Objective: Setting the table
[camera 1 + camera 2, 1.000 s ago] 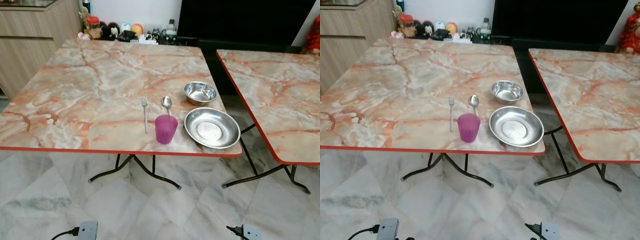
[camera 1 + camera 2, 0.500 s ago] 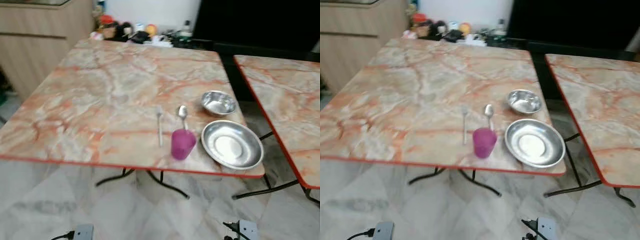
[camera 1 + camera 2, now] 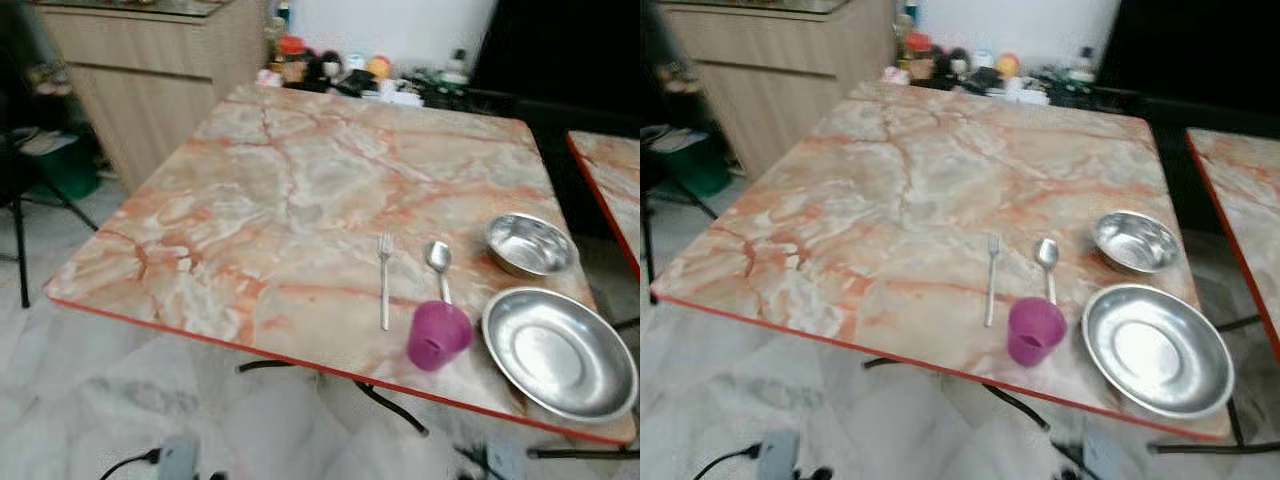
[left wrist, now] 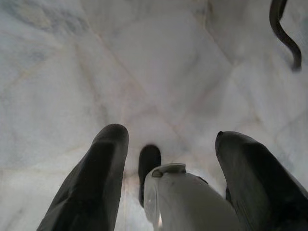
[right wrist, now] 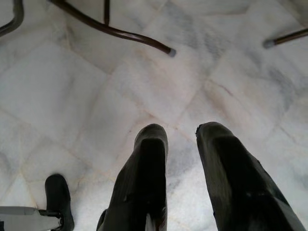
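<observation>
With both arms hanging toward the floor, the left gripper (image 4: 168,183) wide open and the right gripper (image 5: 185,178) slightly parted, both empty, the fork (image 3: 384,281), spoon (image 3: 439,262), cup (image 3: 437,336), plate (image 3: 560,352) and bowl (image 3: 529,244) sit at the table (image 3: 300,190)'s near right corner, seemingly closer to the right arm.

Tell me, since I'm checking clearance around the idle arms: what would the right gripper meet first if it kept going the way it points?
Most likely the marble floor. The right gripper points down at bare tiles, jaws apart and empty. The table leg lies farther ahead, off that line, though depth is hard to judge.
</observation>
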{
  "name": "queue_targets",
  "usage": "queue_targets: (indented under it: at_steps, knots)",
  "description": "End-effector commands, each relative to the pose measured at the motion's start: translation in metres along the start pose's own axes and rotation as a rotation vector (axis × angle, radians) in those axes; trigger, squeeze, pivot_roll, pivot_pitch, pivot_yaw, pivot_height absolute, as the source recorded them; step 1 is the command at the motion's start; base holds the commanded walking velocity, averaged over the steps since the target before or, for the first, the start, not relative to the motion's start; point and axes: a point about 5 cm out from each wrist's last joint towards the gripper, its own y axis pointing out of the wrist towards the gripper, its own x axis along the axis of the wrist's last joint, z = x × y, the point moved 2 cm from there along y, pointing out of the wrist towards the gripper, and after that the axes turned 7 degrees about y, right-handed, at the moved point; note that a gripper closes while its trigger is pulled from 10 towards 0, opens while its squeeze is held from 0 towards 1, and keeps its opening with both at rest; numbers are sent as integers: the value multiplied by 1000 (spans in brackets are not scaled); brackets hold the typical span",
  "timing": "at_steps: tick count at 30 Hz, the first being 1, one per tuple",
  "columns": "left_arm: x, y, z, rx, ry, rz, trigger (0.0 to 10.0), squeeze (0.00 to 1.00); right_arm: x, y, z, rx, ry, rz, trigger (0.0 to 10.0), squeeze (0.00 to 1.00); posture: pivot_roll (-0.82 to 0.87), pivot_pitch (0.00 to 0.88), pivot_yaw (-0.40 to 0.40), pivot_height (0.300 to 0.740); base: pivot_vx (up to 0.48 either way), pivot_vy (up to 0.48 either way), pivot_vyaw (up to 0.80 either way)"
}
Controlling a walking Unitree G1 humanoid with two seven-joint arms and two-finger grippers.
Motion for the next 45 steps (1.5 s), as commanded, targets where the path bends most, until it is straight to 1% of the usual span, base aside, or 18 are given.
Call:
queue_targets:
  at_steps: [1,7,11,16,17,20,24,26,28,29,30,31,33,36,39,40,41,45]
  knots:
    - [-10,-2,1,2,-9,33,10000,0,-1,0,-2,-5,4,3,10000,0,29,117,-62,740,0,0,0]
    - [-11,-2,1,1,-9,34,10000,0,-1,0,-2,-2,4,1,10000,0,28,117,-62,740,0,0,0]
    - [-11,-3,2,4,-13,32,10000,0,3,-1,-1,16,-39,-35,10000,0,14,117,-76,740,0,0,0]
    - [-14,-4,4,6,-8,43,10000,0,8,-2,1,28,1,-103,10000,0,-11,119,-86,740,0,0,0]
    - [-15,-4,3,3,-7,45,10000,0,9,-2,2,34,29,-124,10000,0,-11,119,-86,740,0,0,0]
    - [-15,-3,1,-2,-6,45,10000,0,9,-3,2,35,63,-136,10000,0,-19,119,-91,740,0,0,0]
    - [-15,-3,-2,-14,0,45,10000,0,9,-3,3,53,28,-130,10000,0,-44,121,-102,740,0,0,0]
    - [-15,-3,-3,-16,1,45,10000,0,8,-2,3,57,43,-123,10000,0,-47,121,-103,740,0,0,0]
    - [-15,-3,-3,-16,1,46,10000,0,-2,-31,13,130,6,-319,10000,0,-52,122,-105,740,0,0,0]
    - [-15,-3,-3,-16,0,46,10000,0,-3,-49,15,146,23,-397,10000,0,-56,121,-107,740,0,0,0]
    - [-15,-3,-3,-17,-1,46,10000,0,-3,-60,16,152,37,-443,10000,0,-56,121,-107,740,0,0,0]
    - [-15,-3,-3,-17,-1,46,10000,0,-1,-65,14,151,46,-460,10000,0,-56,121,-107,740,0,0,0]
    - [-15,-3,-4,-17,-1,49,10000,0,10,-82,15,153,52,-524,10000,0,-67,117,-116,740,0,0,0]
    - [-15,-3,-4,-18,-1,50,10000,0,8,-86,16,154,48,-527,10000,0,-66,117,-117,740,0,0,0]
    - [-16,-3,-4,-19,-2,50,10000,0,7,-98,18,144,47,-521,10000,0,-66,117,-117,740,0,0,0]
    - [-16,-3,-4,-18,-3,52,10000,0,15,-108,18,123,59,-552,10000,0,-63,118,-114,740,0,0,0]
    - [-16,-3,-3,-17,-3,52,10000,0,21,-111,16,110,70,-578,10000,0,-68,117,-114,740,0,0,0]
    - [-16,-3,-3,-15,2,55,10000,0,67,-122,-3,14,95,-735,10000,0,-73,116,-106,740,0,0,0]
